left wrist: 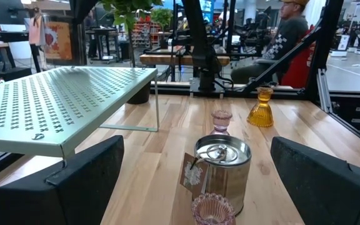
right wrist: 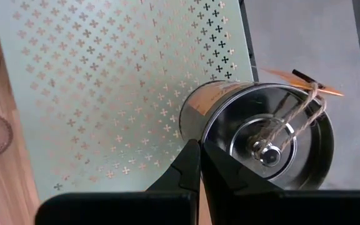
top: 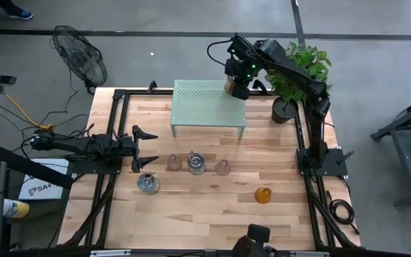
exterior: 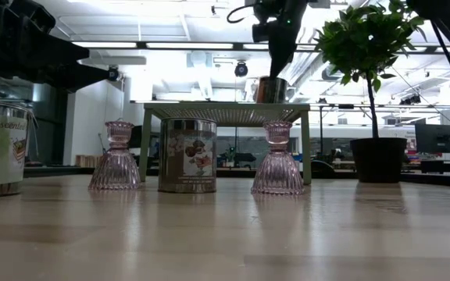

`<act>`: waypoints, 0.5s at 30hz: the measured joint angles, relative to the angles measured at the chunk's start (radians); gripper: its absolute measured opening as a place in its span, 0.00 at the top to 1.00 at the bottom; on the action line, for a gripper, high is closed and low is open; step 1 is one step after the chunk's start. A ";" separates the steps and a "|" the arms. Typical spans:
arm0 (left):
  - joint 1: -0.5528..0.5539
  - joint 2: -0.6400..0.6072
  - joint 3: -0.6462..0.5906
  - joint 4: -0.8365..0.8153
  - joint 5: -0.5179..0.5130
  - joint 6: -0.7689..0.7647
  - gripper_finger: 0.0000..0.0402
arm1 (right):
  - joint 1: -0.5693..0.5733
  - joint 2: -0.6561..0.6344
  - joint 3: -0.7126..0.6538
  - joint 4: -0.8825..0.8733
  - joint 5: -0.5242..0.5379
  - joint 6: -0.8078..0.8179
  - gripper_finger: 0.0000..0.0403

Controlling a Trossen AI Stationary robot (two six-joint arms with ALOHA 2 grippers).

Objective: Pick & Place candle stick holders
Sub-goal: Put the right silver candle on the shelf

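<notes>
Our right gripper (right wrist: 199, 164), jaws shut at the tin's rim, should open before clearing straight up; left gripper (top: 145, 146) waits open, empty.

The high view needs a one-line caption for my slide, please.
Right gripper, shut, at a silvery holder on the green stand's corner; open left gripper waits beside five holders on the table.

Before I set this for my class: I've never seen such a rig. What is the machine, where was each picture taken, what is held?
Two robot arms with two-finger grippers work at a wooden table. One picture looks down from above, one level across the tabletop, two from the wrists. On the table: a green perforated stand, two silvery tins, two pink glass holders, an amber one, a potted plant. The left gripper waits open. The right gripper, shut, is at the rim of a third tin on the stand; a grip is unclear.
</notes>
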 joint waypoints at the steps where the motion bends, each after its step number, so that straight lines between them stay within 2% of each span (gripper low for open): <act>1: 0.000 0.000 0.000 0.000 0.000 0.000 0.01 | 0.000 0.005 0.000 0.000 0.000 0.000 1.00; 15: 0.000 0.000 0.000 0.000 0.001 0.000 0.01 | 0.000 0.030 0.001 -0.003 0.008 -0.018 1.00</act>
